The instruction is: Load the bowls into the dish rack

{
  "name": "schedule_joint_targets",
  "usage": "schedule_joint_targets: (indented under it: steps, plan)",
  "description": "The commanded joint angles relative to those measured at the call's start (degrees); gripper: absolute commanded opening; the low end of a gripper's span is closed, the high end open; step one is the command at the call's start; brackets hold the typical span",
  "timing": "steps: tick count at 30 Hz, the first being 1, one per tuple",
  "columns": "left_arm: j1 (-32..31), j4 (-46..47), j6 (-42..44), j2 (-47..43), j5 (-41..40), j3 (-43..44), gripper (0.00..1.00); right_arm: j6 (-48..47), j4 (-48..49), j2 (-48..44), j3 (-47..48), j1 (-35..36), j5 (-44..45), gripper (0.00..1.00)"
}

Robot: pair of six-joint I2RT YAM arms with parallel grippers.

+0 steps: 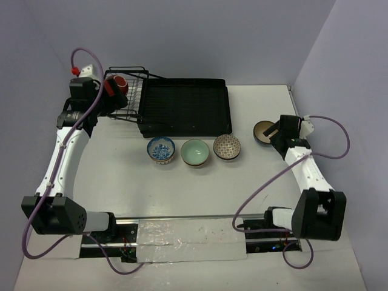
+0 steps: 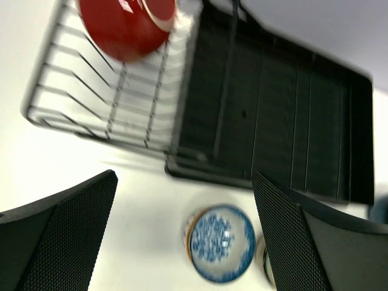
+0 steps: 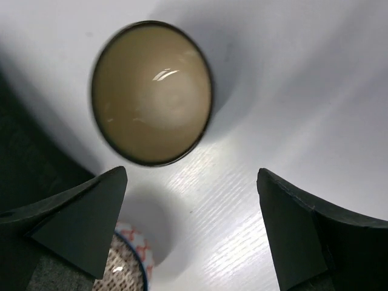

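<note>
1. Far middle of the desk [image 1: 121,182]: the dish rack [image 1: 185,108], a black ridged tray with a black wire basket [image 1: 124,97] joined at its left end.
2. Inside the basket: one red bowl [image 1: 119,83], tipped on its side among the wires.
3. On the desk just near of the tray, in a row from left to right: a blue-and-white bowl [image 1: 160,150], a pale green bowl [image 1: 195,152] and a red-and-white patterned bowl [image 1: 227,147]. All upright, close together, not touching.
4. Further right, set apart from the row and off the tray's near right corner: a tan bowl [image 1: 264,131] with a dark rim, upright.
5. Left gripper [image 1: 108,91]: raised by the basket's left side, fingers [image 2: 79,230] spread wide, pinching nothing. In the left wrist view, basket, tray and blue-and-white bowl visible between them.
6. Right gripper [image 1: 276,134]: just right of the tan bowl, fingers [image 3: 303,230] spread wide, pinching nothing. In the right wrist view, tan bowl beyond the fingertips, with the patterned bowl's edge beside one finger.
</note>
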Motion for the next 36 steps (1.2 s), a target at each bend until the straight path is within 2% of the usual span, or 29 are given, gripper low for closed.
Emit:
schedule_joint_targets:
  steps: [1, 11, 17, 23, 29, 31, 33, 34, 36]
  plan:
    - [-2.01, 2.81, 2.03, -3.48, -1.82, -3.14, 0.99, 3.22, 1.45, 4.77, 2.74, -2.42, 3.03, 0.94]
    - [-5.70, 3.43, 2.82, -5.77, -1.82, -5.43, 0.98, 1.03, 10.15, 13.66, 3.36, -4.90, 1.28, 0.82]
    - [-6.67, 3.26, 3.00, -5.60, -1.82, -5.61, 0.98, 1.73, 10.95, 17.44, 4.41, -4.98, 3.12, 0.72]
    - [-7.02, 3.26, 2.91, -5.42, -1.82, -5.60, 0.98, 2.61, 12.18, 19.56, 3.36, -5.07, 2.86, 0.57]
    - [-7.64, 2.91, 2.74, -5.16, -3.14, -5.34, 0.97, 1.91, 12.09, 17.98, 2.92, -5.07, 4.17, 0.34]
    - [-8.25, 2.82, 2.47, -5.16, -2.97, -5.43, 0.98, 1.47, 12.09, 16.83, 2.57, -4.98, 5.31, 0.24]
    - [-8.96, 2.91, 1.95, -5.16, -3.05, -5.43, 0.97, 0.77, 13.05, 15.00, 1.52, -4.90, 5.41, 0.07]
    - [-9.48, 2.82, 1.86, -4.81, -3.05, -5.34, 0.97, 0.50, 13.32, 14.20, 1.08, -4.90, 5.58, 0.03]
    - [-11.50, 1.77, 1.42, -4.20, -3.14, -4.12, 0.98, -0.11, 14.37, 11.14, -0.33, -4.11, 5.84, 0.00]
